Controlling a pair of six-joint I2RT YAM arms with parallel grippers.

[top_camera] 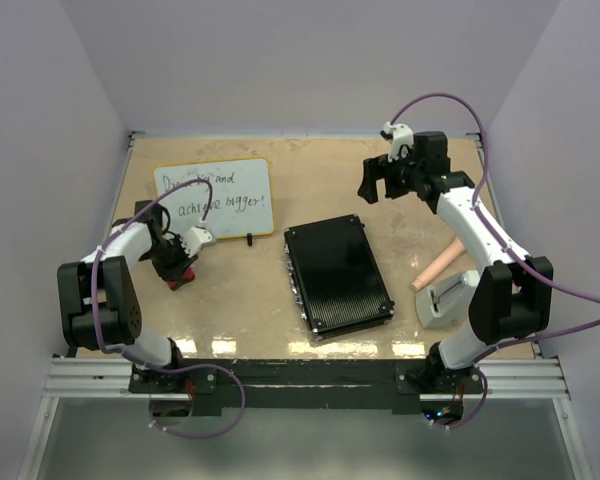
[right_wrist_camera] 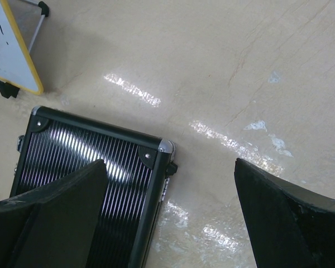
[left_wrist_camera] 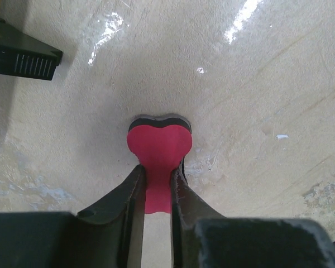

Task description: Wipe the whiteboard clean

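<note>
The whiteboard (top_camera: pixel 216 197) with black handwritten words stands at the back left of the table; its corner and a black foot show in the right wrist view (right_wrist_camera: pixel 11 56). My left gripper (top_camera: pixel 178 268) is in front of the board, down at the table, shut on a red heart-shaped eraser (left_wrist_camera: pixel 159 148) with a black underside. My right gripper (top_camera: pixel 380 180) is open and empty, held above the table at the back right, over the far corner of the black ribbed case (right_wrist_camera: pixel 89 184).
The black ribbed case (top_camera: pixel 338 278) lies mid-table. A pink stick-like object (top_camera: pixel 438 267) and a grey-white stand (top_camera: pixel 445 300) sit at the right. A black foot of the board shows in the left wrist view (left_wrist_camera: pixel 22 56).
</note>
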